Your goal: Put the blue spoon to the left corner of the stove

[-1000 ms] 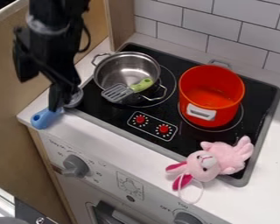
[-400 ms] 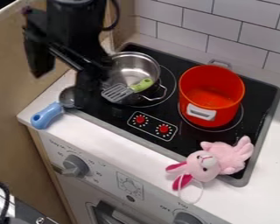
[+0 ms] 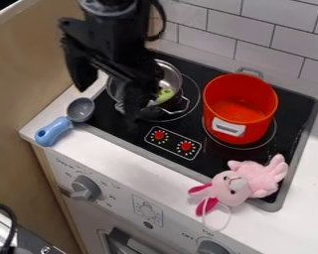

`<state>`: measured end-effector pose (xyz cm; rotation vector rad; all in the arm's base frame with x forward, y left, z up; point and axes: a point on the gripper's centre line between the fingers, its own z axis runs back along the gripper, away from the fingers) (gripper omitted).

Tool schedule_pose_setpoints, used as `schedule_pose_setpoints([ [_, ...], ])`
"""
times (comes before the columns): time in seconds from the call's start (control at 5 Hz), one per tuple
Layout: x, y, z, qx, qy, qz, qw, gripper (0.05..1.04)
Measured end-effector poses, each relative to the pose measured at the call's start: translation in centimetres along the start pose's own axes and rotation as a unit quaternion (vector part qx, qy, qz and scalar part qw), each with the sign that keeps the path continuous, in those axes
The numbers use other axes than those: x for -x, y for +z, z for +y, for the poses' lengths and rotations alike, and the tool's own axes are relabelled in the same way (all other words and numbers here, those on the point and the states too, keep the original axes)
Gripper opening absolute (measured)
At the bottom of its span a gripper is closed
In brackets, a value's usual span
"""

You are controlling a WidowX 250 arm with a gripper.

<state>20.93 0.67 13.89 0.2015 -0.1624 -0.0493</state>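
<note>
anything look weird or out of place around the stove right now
The pink stuffed rabbit looks out of place: a soft toy lying across the front right corner of the black cooktop, partly on the white counter. Nothing looks spilled or damaged.

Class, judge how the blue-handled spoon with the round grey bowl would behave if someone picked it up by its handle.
The blue-handled spoon with the round grey bowl would probably stay stiff, since its thick handle looks moulded. It may rock or swivel when nudged, as its bowl is rounded. The smooth-looking handle might slip a little.
</note>
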Motion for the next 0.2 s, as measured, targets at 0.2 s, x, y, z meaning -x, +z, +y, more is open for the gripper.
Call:
schedule_pose_setpoints([
  [0.2,-1.18,-0.07,-0.30,-0.002,0.001,0.012,0.9999,0.999],
])
